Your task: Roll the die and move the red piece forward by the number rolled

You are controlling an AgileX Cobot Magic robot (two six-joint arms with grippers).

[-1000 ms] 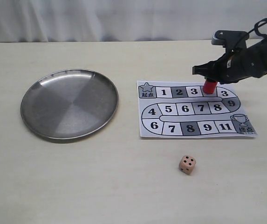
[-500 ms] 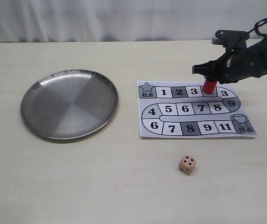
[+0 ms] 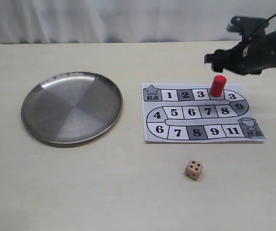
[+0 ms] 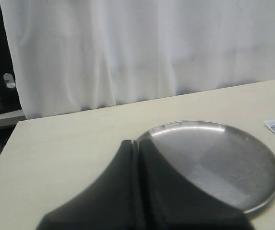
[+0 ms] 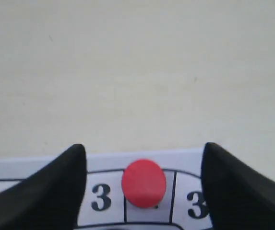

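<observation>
Red piece (image 3: 217,85) stands upright on the top row of the board (image 3: 195,132), on the square between the two 3s. My right fingers (image 5: 60,184) hover above it, spread wide and gripping nothing. The die (image 3: 193,169) rests on the surface (image 3: 128,192) near the board's lower edge, four pips up. My left fingers (image 4: 118,191) are pressed together, empty, beside the metal plate (image 4: 252,191).
</observation>
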